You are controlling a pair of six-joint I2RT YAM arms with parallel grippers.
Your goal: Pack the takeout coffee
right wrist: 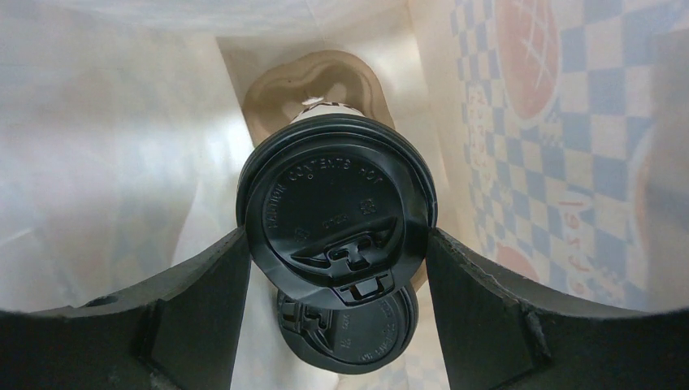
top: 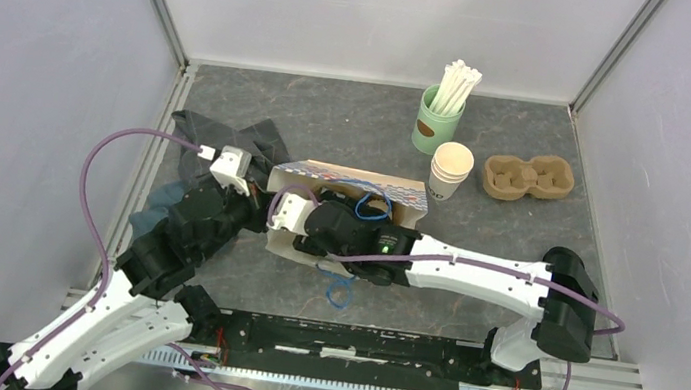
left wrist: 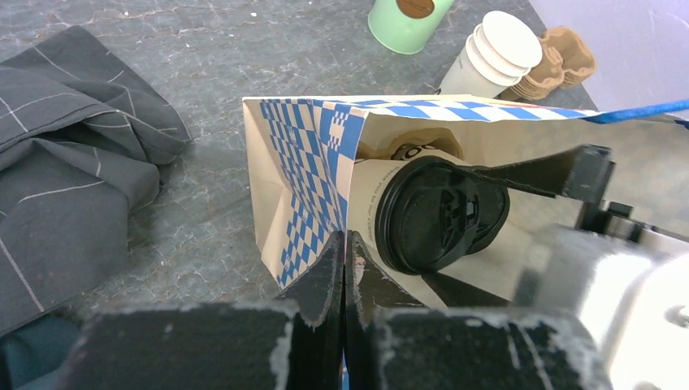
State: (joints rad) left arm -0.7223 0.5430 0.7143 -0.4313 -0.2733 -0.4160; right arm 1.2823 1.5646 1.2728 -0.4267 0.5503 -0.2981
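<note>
Left pincer (left wrist: 345, 244): fingers pressed together on the near edge of the bag's (left wrist: 301, 162) mouth, a fold of checkered paper nipped between them; bag stands upright on the surface (top: 332, 113), mouth facing up.

Right pincer (right wrist: 335, 237): reached inside the bag, fingers flanking a lidded cup (right wrist: 337, 195) and touching the black lid on both sides; reads as clamped on it.

Second cup (right wrist: 349, 333): just beside the first, also lidded, also in the bag.

Carrier (right wrist: 313, 77): brown pulp, deeper in the bag behind the cups; whether the held cup is seated in a pocket cannot be told, the lid hides its base.

Outside, beyond the bag: stack of empty cups (top: 451, 171), straw cup (top: 437, 118), spare carrier (top: 528, 177); dark cloth (top: 228, 139) at the left.

Step in hand, as judged: bagging the coffee, close to the end; both lidded cups are inside.

Next move calls for: parting the right fingers only once the cup is settled; backing straight out through the mouth without snagging lid or paper; the left hold to last until then.
</note>
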